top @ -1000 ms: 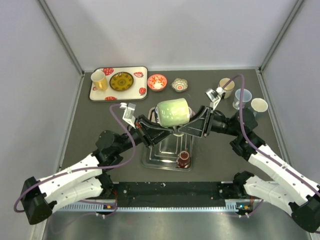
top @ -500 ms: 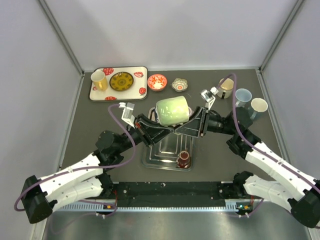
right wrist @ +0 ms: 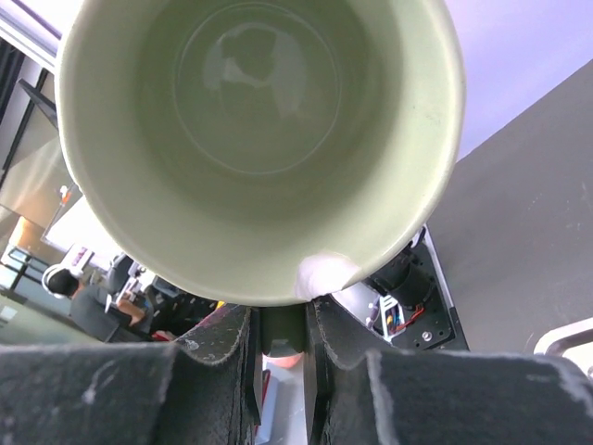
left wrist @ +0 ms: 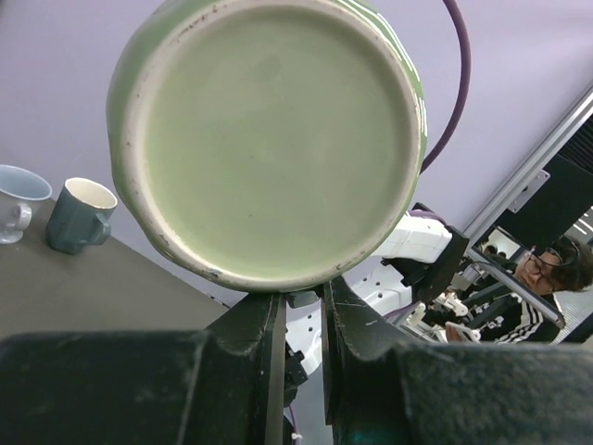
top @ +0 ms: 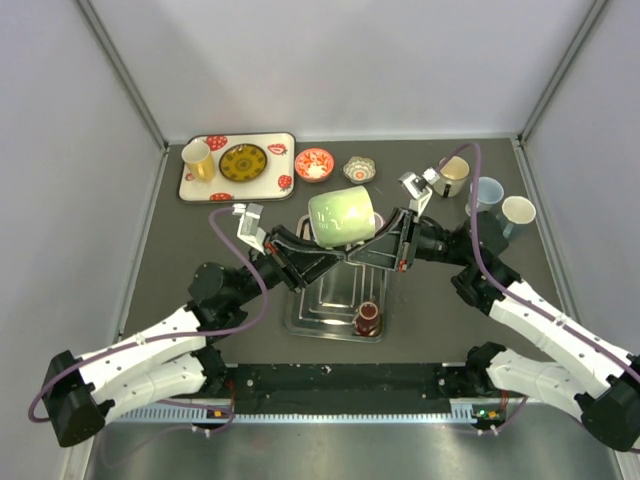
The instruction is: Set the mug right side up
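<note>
**A:** Mug (top: 344,215), seen from above, hung on its side over the metal rack (top: 315,300), clear of the counter (top: 170,250). The left tool (top: 335,257) and the right tool (top: 368,252) pinched it from below.

**B:** Mid-flip, I judged. Next the mouth needed rolling upward, probably with one tool letting go, then setting it base down. Counts?

**A:** One green mug, three cups (top: 487,192) at the right, one yellow cup (top: 197,160) and one plate (top: 243,161) on one patterned tray (top: 235,198), two small bowls (top: 314,164), and one dark pot (top: 367,319).

**B:** Left wrist?

**A:** The mug's base faced the lens. The fingers (left wrist: 259,343) were nearly closed just under its rim. Two cups (left wrist: 79,215) stood behind.

**B:** Right wrist?

**A:** The empty mouth faced the lens, and the fingers (right wrist: 227,352) were clamped likewise under the rim.
</note>
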{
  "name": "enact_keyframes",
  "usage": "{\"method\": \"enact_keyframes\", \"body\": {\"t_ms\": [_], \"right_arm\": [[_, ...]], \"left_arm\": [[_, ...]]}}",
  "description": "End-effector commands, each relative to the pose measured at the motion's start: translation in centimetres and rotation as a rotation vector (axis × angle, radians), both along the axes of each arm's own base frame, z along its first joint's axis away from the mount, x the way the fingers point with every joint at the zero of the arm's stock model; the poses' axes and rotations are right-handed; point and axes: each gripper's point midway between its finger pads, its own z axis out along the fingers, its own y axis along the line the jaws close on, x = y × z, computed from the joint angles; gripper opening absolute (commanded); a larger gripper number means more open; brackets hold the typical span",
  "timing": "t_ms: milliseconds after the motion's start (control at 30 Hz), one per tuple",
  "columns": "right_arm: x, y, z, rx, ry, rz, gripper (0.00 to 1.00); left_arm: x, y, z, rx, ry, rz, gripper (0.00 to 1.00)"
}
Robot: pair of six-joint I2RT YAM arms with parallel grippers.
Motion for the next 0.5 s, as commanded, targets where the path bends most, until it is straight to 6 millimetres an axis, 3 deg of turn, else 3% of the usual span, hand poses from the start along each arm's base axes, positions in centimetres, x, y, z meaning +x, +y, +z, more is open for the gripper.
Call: {"method": "enact_keyframes", "body": {"t_ms": [0,33,67,167,300,433,467], "right_arm": [[-0.2,0.0,1.3,0.024,-0.049,-0.031,0.0],[-0.4,-0.2,1.3,0.021,-0.052,-0.04,0.0],[-0.2,-0.3,1.1,0.018,-0.048,-0.056,0.0],[-0.3,-0.6,0.9,0.009,-0.055,-0.073,0.0],[-0.3,-1.0,0.9,0.005,-0.06,-0.094,0.0],[-0.1,-1.5,1.4,-0.006,-0.068,-0.138,0.0],[0.1,-1.9,1.7,-0.013,-0.102,-0.169,0.0]], "left_arm": [[-0.9,0.5,2.9,-0.059,-0.078,0.001,0.03],[-0.3,0.8,2.6,-0.064,-0.058,0.033,0.08],[-0.2,1.0,2.5,-0.066,-0.052,0.043,0.2],[0.5,1.8,2.2,-0.077,-0.024,0.099,0.43],[1.0,2.8,2.2,-0.064,-0.017,0.162,0.54],[1.9,4.1,1.9,-0.025,-0.013,0.256,0.57],[2.6,4.4,0.9,0.01,0.018,0.298,0.57]]}}
